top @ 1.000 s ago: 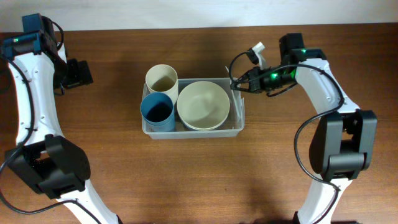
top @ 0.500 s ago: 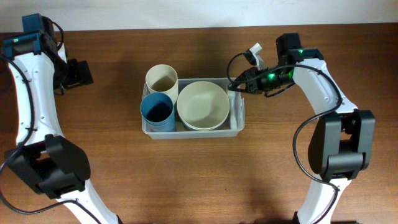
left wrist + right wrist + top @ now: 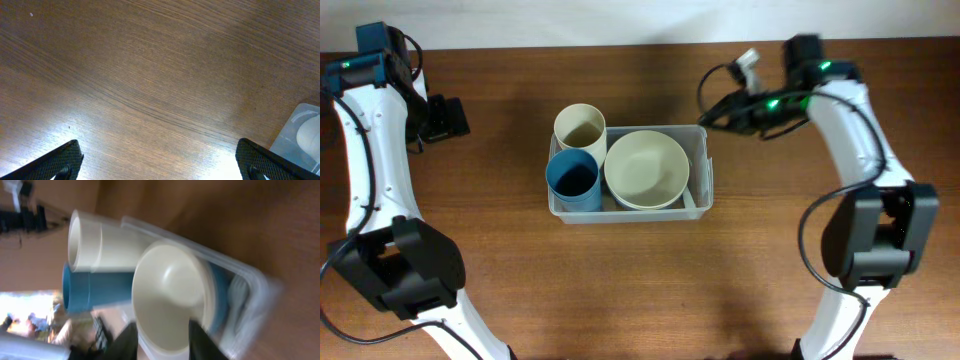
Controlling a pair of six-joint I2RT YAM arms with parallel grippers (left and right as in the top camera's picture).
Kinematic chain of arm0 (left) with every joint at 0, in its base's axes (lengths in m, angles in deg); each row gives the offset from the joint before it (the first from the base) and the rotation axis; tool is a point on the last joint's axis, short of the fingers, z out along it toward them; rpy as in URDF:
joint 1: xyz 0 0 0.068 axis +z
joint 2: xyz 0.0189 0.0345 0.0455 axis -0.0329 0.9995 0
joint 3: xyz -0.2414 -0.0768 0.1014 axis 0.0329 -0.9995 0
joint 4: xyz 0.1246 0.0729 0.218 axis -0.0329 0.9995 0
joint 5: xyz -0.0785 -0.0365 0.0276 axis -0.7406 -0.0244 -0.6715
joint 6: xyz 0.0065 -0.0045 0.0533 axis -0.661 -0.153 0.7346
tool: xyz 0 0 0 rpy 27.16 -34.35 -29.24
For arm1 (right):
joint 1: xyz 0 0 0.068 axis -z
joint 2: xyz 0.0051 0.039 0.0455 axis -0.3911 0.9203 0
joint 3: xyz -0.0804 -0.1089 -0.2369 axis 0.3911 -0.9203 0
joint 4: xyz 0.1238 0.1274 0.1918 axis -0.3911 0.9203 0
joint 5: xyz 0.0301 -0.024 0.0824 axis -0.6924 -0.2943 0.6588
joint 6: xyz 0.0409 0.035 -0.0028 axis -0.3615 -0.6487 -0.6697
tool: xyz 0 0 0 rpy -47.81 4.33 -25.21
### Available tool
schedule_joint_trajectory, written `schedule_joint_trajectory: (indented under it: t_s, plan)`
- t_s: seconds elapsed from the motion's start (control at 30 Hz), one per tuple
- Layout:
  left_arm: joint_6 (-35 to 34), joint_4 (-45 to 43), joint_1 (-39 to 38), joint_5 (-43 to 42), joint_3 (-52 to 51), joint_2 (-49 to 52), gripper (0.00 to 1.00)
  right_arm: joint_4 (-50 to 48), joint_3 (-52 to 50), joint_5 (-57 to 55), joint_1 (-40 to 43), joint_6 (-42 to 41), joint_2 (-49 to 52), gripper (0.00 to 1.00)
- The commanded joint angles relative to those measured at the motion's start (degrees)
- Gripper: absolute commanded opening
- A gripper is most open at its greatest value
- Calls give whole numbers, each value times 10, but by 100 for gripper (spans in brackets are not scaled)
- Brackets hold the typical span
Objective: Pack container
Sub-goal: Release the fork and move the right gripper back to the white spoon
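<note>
- Overhead view puts the clear rectangular plastic container (image 3: 630, 213) near the middle of the brown wooden desk (image 3: 770, 280), a little toward the far edge.
- Its open mouth faces straight up and it sits flat. Its long axis runs left to right, parallel to the desk's far edge.
- A round cream bowl (image 3: 647, 168) fills the right part. A tall blue cup (image 3: 572, 178) and a tall cream cup (image 3: 580, 127) stand side by side at the left end, mouths up. This layout seems chosen so the wide bowl gets the roomier side.
- Only a narrow gap shows beside the bowl at the right end, so the packing looks close to finished.
- The right gripper (image 3: 705, 120) hovers just beyond the container's far right corner. In the right wrist view its fingers stand a little apart with nothing between them.
- The left gripper (image 3: 455, 118) sits near the desk's far left corner, well apart from the container. Its fingers are spread wide over bare wood, and it is probably parked out of the way.
</note>
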Motion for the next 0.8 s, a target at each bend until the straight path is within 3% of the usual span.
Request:
schedule_joint_trajectory:
  t_s: [0.0,0.2,0.43,0.57,0.77]
  plan:
    - [-6,0,2,-6,9,-1,100,78,112,-159,53,-3,-9,29]
    - [-6,0,2,-6,9,-1,100,191,169,-472,136,-82,-8,32]
    - [-6,0,2,-6,9,-1,100,156,71,-495,210,-82,-7,39]
    - [-6,0,2,-6,9,-1,100,68,-17,-495,233,-65,-6,50]
    - [-6,0,2,-6,9,-1,100,-57,-98,-564,235,-58,7,60]
